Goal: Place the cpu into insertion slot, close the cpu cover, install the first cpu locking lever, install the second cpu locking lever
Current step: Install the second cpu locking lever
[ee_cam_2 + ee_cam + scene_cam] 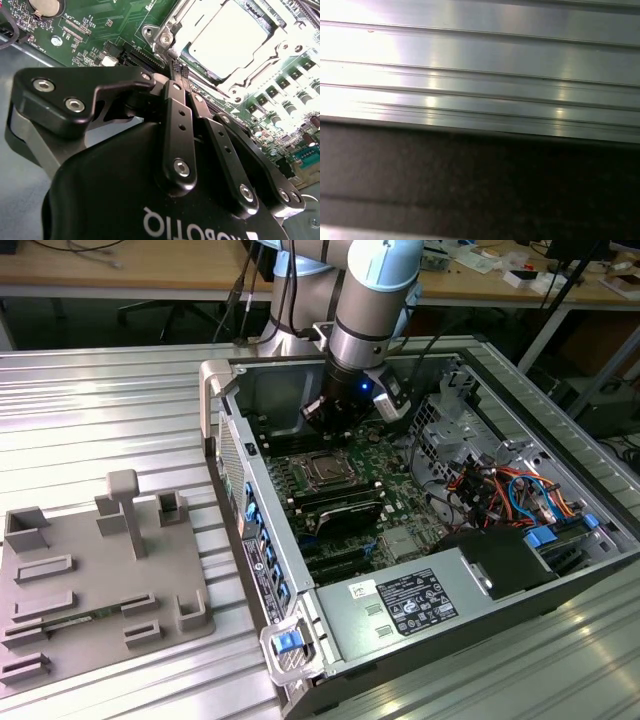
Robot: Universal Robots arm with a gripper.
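Observation:
The open computer case point(240, 470) lies on its side with the green motherboard point(400, 455) facing up. Near the board's middle is the insertion slot point(325, 472), a square socket with a silver rim. In the second wrist view the cpu point(225, 42) sits in it with its bright metal top showing. The cpu cover point(240, 82) lies flat around the chip. My gripper point(320, 430) hangs just behind the socket. Its black fingers point(177, 115) are pressed together, and the gripper's tips point(177, 67) stand at the socket's corner by a screw point(165, 37). I see nothing held between them.
Black memory slots point(340, 510) run in front of the socket. A power supply point(420, 600) and coloured cables point(500, 490) take up the case's right part in the exterior view. A grey fixture plate point(100, 580) lies on the ribbed aluminium table point(480, 60).

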